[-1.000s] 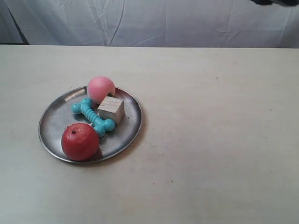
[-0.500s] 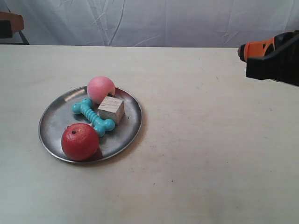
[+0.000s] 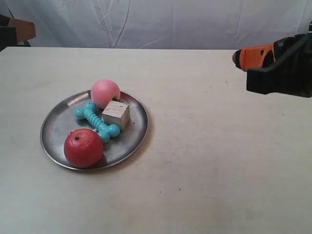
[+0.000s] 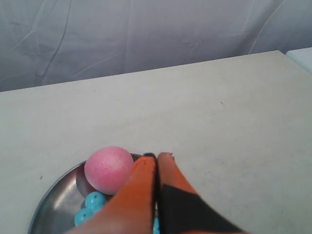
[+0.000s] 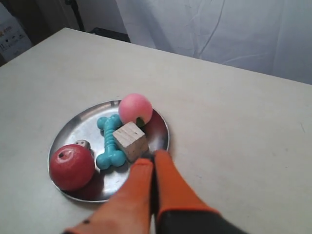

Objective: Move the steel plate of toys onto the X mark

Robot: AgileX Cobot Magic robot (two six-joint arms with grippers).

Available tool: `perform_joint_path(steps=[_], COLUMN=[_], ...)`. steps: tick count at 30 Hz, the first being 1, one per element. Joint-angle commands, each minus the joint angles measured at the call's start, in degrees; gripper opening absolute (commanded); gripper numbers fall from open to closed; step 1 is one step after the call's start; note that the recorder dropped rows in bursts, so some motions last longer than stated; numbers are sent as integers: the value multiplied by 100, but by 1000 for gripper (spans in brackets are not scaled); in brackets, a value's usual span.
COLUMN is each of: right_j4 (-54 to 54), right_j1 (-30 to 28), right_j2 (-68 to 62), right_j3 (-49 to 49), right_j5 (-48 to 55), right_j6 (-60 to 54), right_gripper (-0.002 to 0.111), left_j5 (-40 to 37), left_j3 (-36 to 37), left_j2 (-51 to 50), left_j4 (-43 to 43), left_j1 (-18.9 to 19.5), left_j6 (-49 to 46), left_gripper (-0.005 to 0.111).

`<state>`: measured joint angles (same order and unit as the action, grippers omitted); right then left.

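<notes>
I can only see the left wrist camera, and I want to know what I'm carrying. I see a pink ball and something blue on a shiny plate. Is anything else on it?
Observer: Yes. A red apple sits on the steel plate, near the rim across from the pink ball.
Operator: Is that all the toys?
Observer: No. A wooden cube lies right beside the turquoise dog-bone, which is your blue thing.
Operator: What's the other arm doing?
Observer: The right tool is shut and holds nothing. It hangs off the plate, on the cube's side.
</notes>
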<state>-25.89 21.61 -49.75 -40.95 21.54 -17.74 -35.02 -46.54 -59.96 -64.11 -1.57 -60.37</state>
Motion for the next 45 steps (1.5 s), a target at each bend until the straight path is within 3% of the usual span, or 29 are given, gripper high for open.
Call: perform_joint_path(steps=[1,8,18,31,39,45], right_j4=[-38,-60,-60,-167,-449,-449], right_j1=[97,-156,-1924,-2094,-2766,-2785], right_j2=[573,2263,3281,4533,4717,4720], right_j3=[276,1315,2355,4040,4095,4095], right_j5=[-127,-178,-155,1,-289,-289], right_j6=[-25,-25,-25,-25,-25,-25], right_gripper=[0,0,0,0,0,0], left_j5=[-116,-318,-317,-301,-312,-242], left_j3=[36,36,36,36,36,36], left_j2=[29,29,29,29,29,29], left_j4=[-76,-104,-104,-56,-36,-100], left_j1=[-35,-35,-35,-35,-35,-35], left_j6=[-10,-10,-10,-21,-21,-11], left_gripper=[0,0,0,0,0,0])
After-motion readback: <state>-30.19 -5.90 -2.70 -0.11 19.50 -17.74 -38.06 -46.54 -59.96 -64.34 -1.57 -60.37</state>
